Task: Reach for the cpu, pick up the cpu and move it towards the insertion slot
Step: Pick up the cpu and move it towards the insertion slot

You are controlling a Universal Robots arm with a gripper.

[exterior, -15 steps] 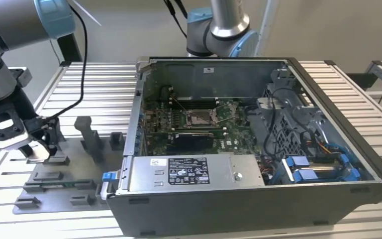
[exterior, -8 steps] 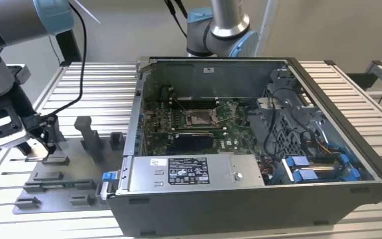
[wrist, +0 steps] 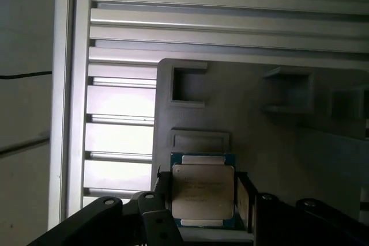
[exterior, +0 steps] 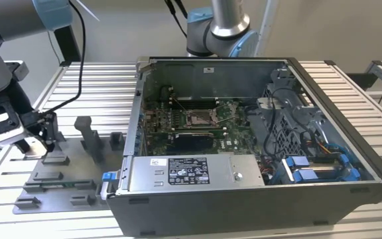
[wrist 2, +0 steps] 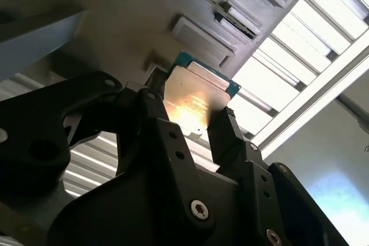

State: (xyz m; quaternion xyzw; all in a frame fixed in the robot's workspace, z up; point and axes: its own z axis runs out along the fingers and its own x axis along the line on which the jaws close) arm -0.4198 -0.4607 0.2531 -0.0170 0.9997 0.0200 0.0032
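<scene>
The cpu (wrist: 203,191), a thin square chip with a silvery-grey top and green rim, sits between the black fingers of my gripper (wrist: 203,195). Both wrist views show it there, with the fingers pressed against two opposite edges of the cpu (wrist 2: 193,99). In the exterior view my gripper (exterior: 37,147) hangs low over the grey fixture plate (exterior: 58,184) at the exterior view's left. The insertion slot (exterior: 199,117), a silver-framed socket with a wire lever, lies on the green board inside the open computer case, well off to the exterior view's right of the gripper.
The open case (exterior: 350,149) has tall metal walls, a power supply (exterior: 191,172) along its near side and cables at the exterior view's right. Upright grey fixture blocks (exterior: 88,137) stand between gripper and case. A second arm's base (exterior: 218,30) stands behind the case.
</scene>
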